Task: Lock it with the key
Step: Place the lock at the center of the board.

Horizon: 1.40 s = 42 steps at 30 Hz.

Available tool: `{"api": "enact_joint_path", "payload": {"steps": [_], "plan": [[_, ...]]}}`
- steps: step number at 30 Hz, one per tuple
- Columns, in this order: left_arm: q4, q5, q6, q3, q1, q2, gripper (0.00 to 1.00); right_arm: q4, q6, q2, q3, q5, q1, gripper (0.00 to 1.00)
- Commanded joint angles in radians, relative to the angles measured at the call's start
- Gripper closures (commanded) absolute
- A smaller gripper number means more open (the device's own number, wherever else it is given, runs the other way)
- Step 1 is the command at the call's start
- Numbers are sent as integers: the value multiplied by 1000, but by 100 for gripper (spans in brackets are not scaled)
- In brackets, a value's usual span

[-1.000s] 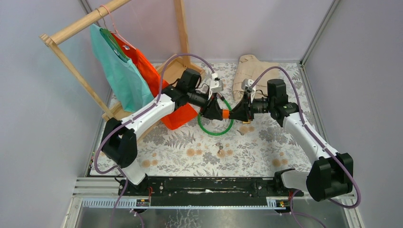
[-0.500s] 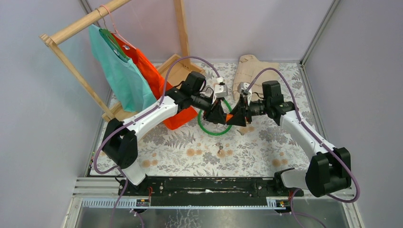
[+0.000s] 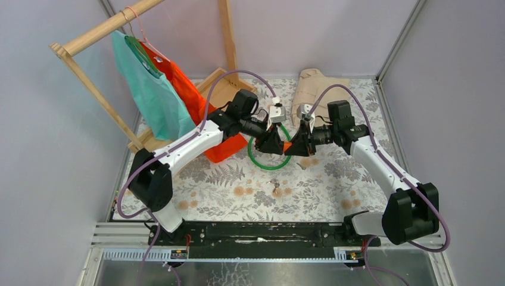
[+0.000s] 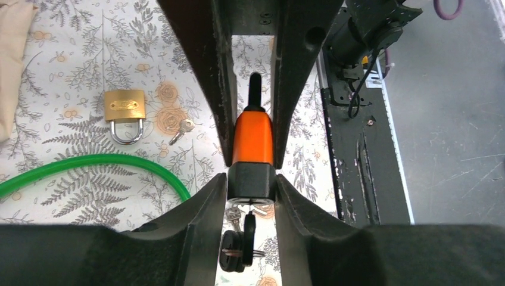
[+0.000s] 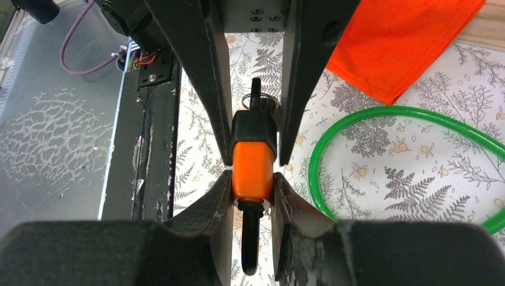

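An orange padlock (image 3: 287,145) with a black end cap is held in the air between my two grippers. My left gripper (image 4: 251,185) is opening around the black cap (image 4: 252,180). A black-headed key (image 4: 249,235) sticks out of that cap, with a ring of other keys hanging beside it. My right gripper (image 5: 252,182) is shut on the orange body (image 5: 252,168), and the black shackle (image 5: 251,241) points back between its fingers. In the top view the left gripper (image 3: 276,143) and the right gripper (image 3: 296,145) meet nose to nose over the mat.
A brass padlock (image 4: 124,110) with a small key (image 4: 180,127) lies on the floral mat. A green hose loop (image 3: 269,164) lies under the grippers. An orange cloth (image 5: 405,42), a wooden rack (image 3: 89,42) with hung clothes and a beige garment (image 3: 312,86) stand behind.
Over the last second both grippers shifted slightly toward the bases and closer together, with the padlock still between them. The left gripper began to open in the last half second.
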<state>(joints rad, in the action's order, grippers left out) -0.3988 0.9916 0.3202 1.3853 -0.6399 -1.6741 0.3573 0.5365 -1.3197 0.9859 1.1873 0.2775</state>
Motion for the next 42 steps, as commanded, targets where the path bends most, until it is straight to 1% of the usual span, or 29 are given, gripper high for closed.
{"api": "enact_joint_path", "payload": {"steps": [1, 4, 6, 8, 12, 17, 20, 23, 25, 28, 30, 35, 42], "plan": [[-13, -50, 74, 44, 17, 25, 52, 76, 75, 5, 63, 24, -23, 100], [-25, -72, 96, 37, 31, 39, 38, 102, 98, 6, 73, 36, -39, 100], [-30, -87, 115, 31, 38, 51, 34, 111, 103, 7, 76, 41, -41, 100], [-35, -93, 135, 28, 44, 58, 32, 115, 105, 5, 79, 43, -43, 100], [-73, -88, 179, 34, 45, 55, 33, 121, 110, 1, 82, 43, -43, 100], [-79, -56, 170, 38, 34, 37, 43, 120, 110, -8, 82, 39, -43, 100], [-80, -44, 158, 49, 14, 24, 47, 115, 106, -10, 81, 30, -42, 100], [-80, -35, 141, 64, -6, 4, 55, 105, 99, -8, 75, 20, -43, 100], [-80, -30, 128, 74, -15, -11, 61, 103, 100, -5, 74, 16, -43, 100], [-84, -33, 125, 80, -19, -23, 75, 100, 100, 0, 72, 8, -42, 100], [-114, -42, 151, 88, -20, -28, 84, 101, 105, 5, 70, -3, -45, 100], [-208, -78, 227, 114, -16, -21, 100, 103, 114, 15, 70, -11, -66, 100], [-234, -99, 241, 111, 20, 9, 100, 107, 122, 32, 68, -12, -99, 100]]}}
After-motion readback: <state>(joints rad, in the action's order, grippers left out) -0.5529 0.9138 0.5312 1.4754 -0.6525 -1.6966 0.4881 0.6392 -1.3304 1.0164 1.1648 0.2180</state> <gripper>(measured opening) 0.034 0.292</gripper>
